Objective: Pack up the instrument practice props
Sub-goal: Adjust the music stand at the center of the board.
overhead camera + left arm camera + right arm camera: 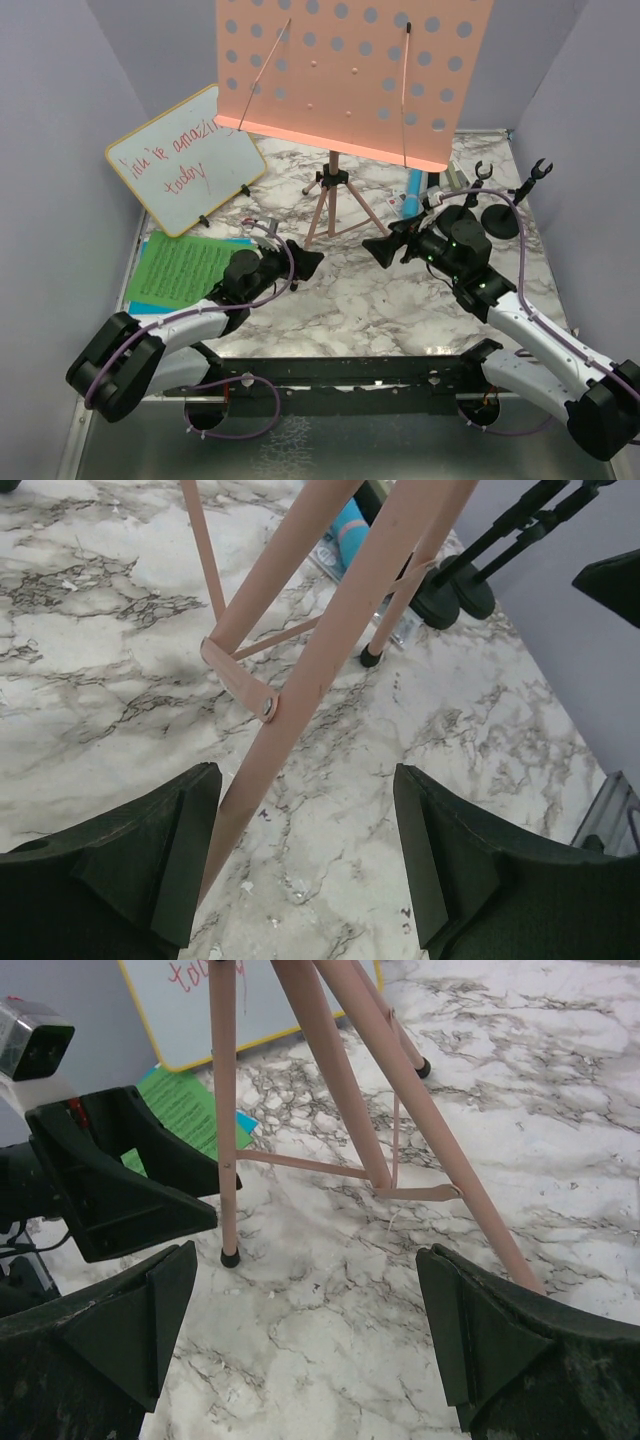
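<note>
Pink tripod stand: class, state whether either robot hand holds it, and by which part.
Nothing is held. The left hand and right hand are both open beside the pink tripod stand's legs.

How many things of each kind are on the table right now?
Pink music stand: 1
Music sheets: 2 (green sheet, blue sheet under it)
Mic holders: 2 (left holder, right holder)
Blue roll: 1
Whiteboard: 1
Total: 7 that I can make out
</note>
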`<move>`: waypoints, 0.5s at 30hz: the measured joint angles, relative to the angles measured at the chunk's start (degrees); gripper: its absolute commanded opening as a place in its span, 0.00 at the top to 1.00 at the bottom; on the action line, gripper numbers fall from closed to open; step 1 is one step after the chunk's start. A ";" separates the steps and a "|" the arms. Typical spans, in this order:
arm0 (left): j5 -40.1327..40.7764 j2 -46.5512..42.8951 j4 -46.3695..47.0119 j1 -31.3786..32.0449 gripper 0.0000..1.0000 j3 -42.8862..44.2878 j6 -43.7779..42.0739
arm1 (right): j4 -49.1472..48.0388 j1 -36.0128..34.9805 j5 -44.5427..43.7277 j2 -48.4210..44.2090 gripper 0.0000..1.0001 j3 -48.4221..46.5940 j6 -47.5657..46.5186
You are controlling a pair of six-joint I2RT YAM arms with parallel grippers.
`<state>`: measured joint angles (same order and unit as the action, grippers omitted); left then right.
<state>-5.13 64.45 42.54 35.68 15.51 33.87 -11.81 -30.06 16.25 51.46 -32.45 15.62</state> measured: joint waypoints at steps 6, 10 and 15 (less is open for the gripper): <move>3.32 5.62 2.34 2.91 0.28 -0.07 -2.40 | -3.85 0.00 0.02 0.39 0.00 2.10 -0.02; 7.02 6.58 3.37 6.69 0.31 -0.07 -3.21 | -6.27 0.00 0.02 0.20 0.00 3.91 0.00; 9.35 6.58 3.96 12.96 0.31 -0.33 -2.47 | -7.52 0.00 -0.04 -0.79 0.00 5.07 0.24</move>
<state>4.23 71.02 46.50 48.64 15.18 31.40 -19.33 -30.06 16.21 50.68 -27.38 15.86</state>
